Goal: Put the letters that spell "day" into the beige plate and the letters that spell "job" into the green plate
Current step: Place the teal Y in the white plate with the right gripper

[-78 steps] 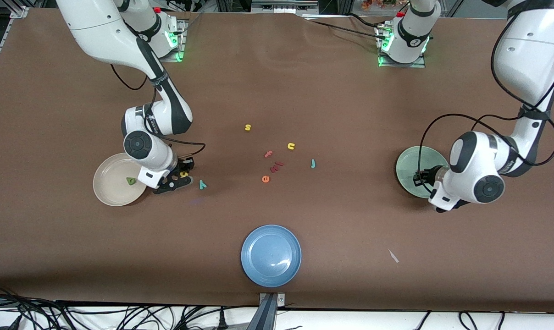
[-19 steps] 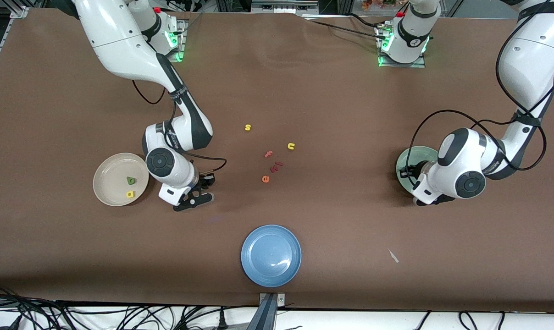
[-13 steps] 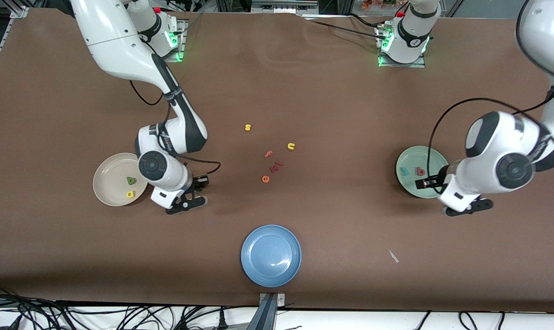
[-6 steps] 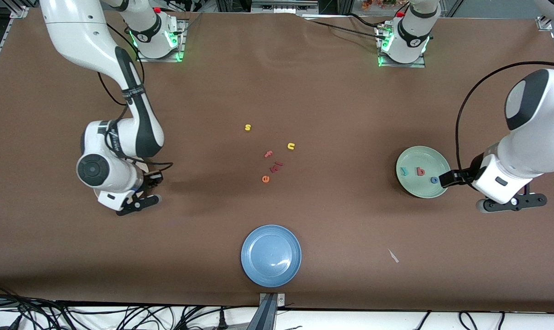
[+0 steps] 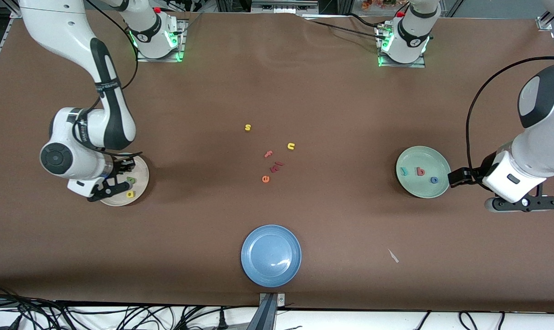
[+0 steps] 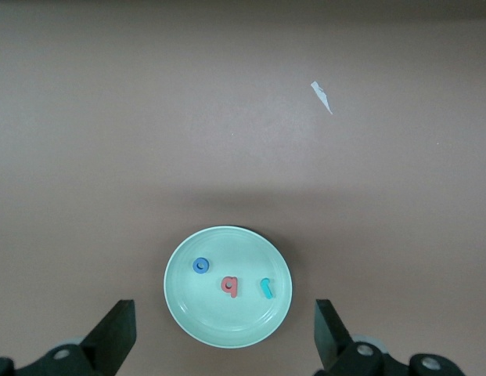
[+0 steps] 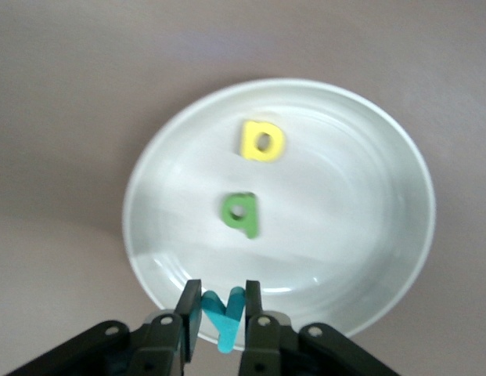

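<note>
The beige plate (image 5: pixel 141 168) lies toward the right arm's end, with the green "d" (image 5: pixel 130 180) and the yellow "a" (image 5: pixel 130 194) in it. My right gripper (image 5: pixel 113 186) hangs over the plate's rim, shut on the teal "y" (image 7: pixel 225 313); the wrist view shows the "d" (image 7: pixel 243 214) and "a" (image 7: pixel 262 141) on the plate (image 7: pixel 368 235). The green plate (image 5: pixel 423 156) holds the teal "j" (image 5: pixel 404 172), red-pink "b" (image 5: pixel 421 172) and blue "o" (image 5: pixel 434 180). My left gripper (image 5: pixel 520 203) is raised beside it, open and empty.
A blue plate (image 5: pixel 271 255) sits near the front edge. Loose letters lie mid-table: yellow "s" (image 5: pixel 247 127), yellow "n" (image 5: pixel 290 146), pinkish "f" (image 5: pixel 268 154), orange "e" (image 5: pixel 265 178), and a dark red piece (image 5: pixel 276 167). A white scrap (image 5: pixel 393 255) lies nearer the front camera than the green plate.
My right gripper has carried the "y" from the table over to the beige plate. My left gripper has left the "o" in the green plate and drawn away toward its end of the table.
</note>
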Tool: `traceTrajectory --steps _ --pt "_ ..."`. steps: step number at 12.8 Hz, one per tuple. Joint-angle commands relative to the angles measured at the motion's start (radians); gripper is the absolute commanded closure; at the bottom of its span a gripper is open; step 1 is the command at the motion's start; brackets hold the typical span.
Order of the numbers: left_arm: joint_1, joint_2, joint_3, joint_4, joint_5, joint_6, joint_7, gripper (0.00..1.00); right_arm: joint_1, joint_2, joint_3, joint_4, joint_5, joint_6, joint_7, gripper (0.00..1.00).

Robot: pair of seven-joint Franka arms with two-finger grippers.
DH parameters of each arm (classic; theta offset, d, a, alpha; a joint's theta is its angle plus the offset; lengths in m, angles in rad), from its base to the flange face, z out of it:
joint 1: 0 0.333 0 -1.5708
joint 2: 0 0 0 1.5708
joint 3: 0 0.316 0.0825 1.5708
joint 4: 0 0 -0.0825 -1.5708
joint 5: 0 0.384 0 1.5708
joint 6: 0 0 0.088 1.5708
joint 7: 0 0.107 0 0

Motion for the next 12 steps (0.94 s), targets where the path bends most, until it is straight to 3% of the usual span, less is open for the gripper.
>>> traceTrajectory --steps 1,7,12 --pt "-0.005 0.015 -0.003 0.066 0.004 -0.017 0.027 0.00 -0.019 -0.025 0.011 0.004 0.015 -0.001 -0.016 0.00" --pt "-0.009 0.011 -0.009 0.077 0.006 -0.015 0.027 0.00 0.117 -0.040 0.051 0.094 0.018 -0.122 0.356 0.00" --pt "-0.044 0.011 0.019 0.077 0.004 -0.012 0.047 0.00 0.166 -0.057 0.051 0.261 0.015 -0.404 0.486 0.00"
